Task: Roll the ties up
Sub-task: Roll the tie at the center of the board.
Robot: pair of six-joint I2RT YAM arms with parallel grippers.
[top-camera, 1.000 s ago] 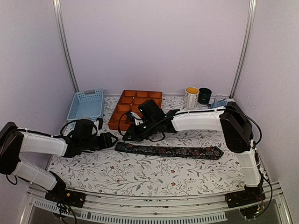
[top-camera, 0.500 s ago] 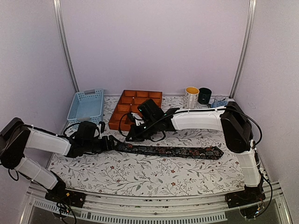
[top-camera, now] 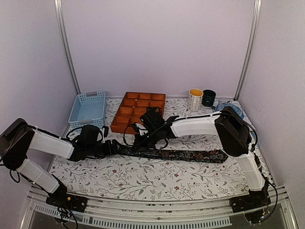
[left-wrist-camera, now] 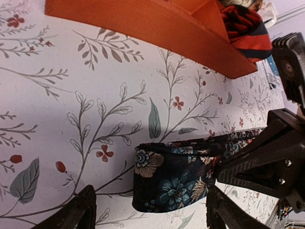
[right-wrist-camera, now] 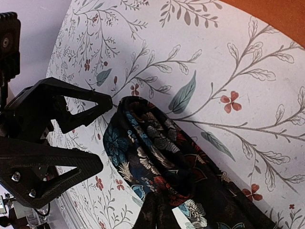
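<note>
The right gripper (right-wrist-camera: 156,215) is pinched shut on the tie (right-wrist-camera: 152,152) behind its folded end; the left gripper (left-wrist-camera: 151,210) is spread wide, empty, around that fold. The rest is laid flat near the orange tray (top-camera: 138,107). Looks soft, floppy: best taken at the fold.

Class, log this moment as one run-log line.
step: beginning roll | left claw: open, straddling tie end | right claw: shut on tie | rest of tie: flat on table

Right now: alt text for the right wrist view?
Right gripper, shut, pinches the folded-over end of a dark floral necktie on a leaf-print tablecloth. The left gripper stands open beside the fold; the edge of an orange tray shows top right.
</note>
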